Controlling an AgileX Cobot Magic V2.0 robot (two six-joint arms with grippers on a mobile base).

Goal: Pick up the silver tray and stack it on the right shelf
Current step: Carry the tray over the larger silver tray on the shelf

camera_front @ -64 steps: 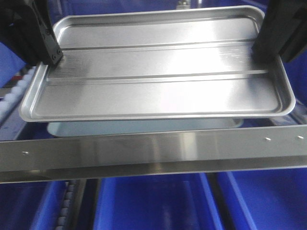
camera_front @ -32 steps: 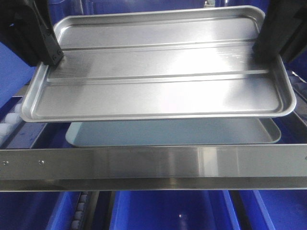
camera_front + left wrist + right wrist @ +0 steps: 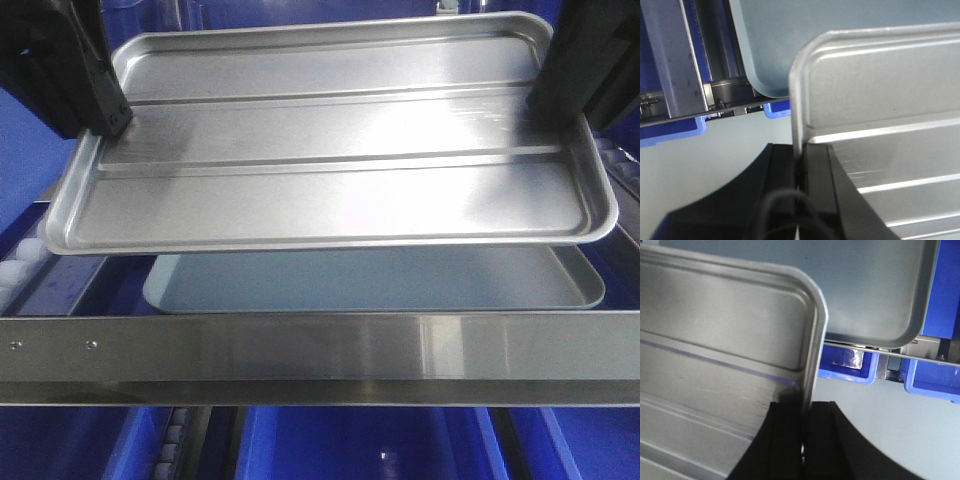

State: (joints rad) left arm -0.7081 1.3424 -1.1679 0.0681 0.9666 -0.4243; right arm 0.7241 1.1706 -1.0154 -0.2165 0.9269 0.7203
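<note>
The silver tray [image 3: 330, 170], shiny with two long ridges, hangs level in the air between both grippers. My left gripper [image 3: 110, 120] is shut on its left rim, and the wrist view shows the rim pinched between the black jaws [image 3: 801, 150]. My right gripper [image 3: 545, 100] is shut on its right rim [image 3: 806, 407]. The tray is above the right shelf, whose polished front crossbar [image 3: 320, 345] with rivets runs across below it. A duller grey tray [image 3: 370, 280] lies on the shelf right under the silver tray, apart from it.
White rollers [image 3: 25, 255] line the shelf's left rail. Blue bins [image 3: 350, 445] sit below the crossbar and also show in the right wrist view [image 3: 847, 365]. The grey tray's corner shows in both wrist views, left [image 3: 770, 45] and right [image 3: 865, 285].
The crossbar has sunk lower in the view and levelled out. More of the grey tray shows under the silver tray. Both grippers keep the same hold on the silver tray.
</note>
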